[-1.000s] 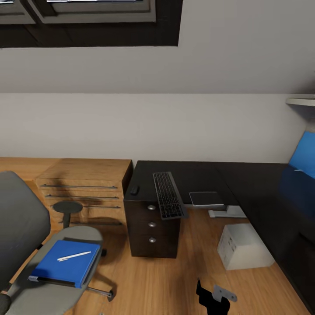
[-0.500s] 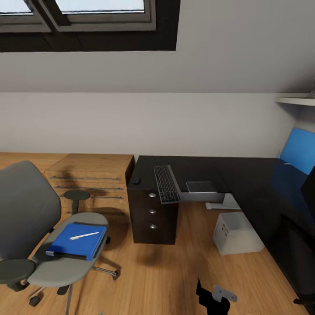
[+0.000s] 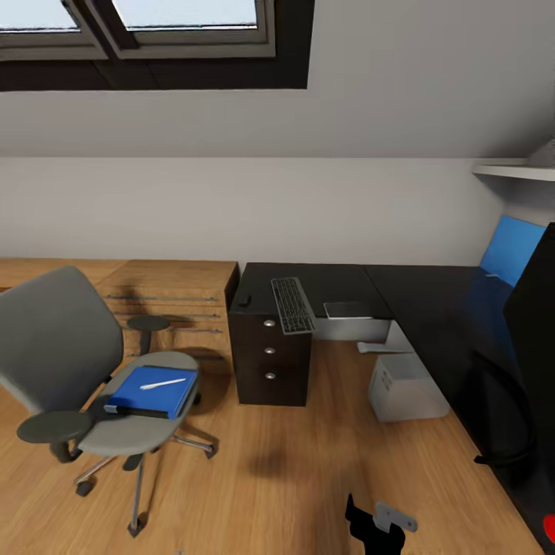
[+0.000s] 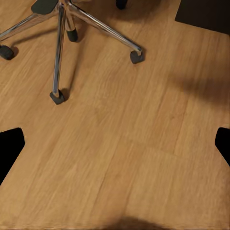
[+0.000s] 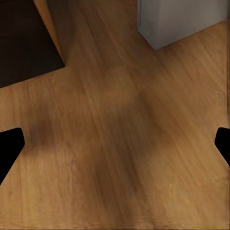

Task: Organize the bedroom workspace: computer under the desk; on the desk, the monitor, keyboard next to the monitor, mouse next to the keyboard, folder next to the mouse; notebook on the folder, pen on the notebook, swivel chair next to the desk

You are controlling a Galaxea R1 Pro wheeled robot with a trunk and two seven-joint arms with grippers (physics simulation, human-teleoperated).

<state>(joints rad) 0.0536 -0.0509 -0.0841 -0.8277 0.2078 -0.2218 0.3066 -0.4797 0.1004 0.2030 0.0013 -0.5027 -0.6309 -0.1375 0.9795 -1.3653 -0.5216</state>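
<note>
- Backing away, the head camera is now taking in more floor, the whole grey upholstered swivel chair (image 3: 69,362) and the black monitor edge (image 3: 532,339) at right.
- Both hands, the left hand (image 4: 115,143) and right hand (image 5: 115,143), are hanging open over the light wood plank floor (image 3: 293,478), gripping nothing.
- Lying on the chair seat is the flat bright blue folder (image 3: 150,391), the thin white pen (image 3: 163,383) resting on it.
- On the glossy black L-shaped desk (image 3: 416,297) are sitting the slim silver-grey keyboard (image 3: 292,304) and small dark mouse (image 3: 244,300); the silver-grey computer tower (image 3: 405,387) is standing beneath.
- Judging by this, the robot is backing away; next it needs to reach the folder.
</note>
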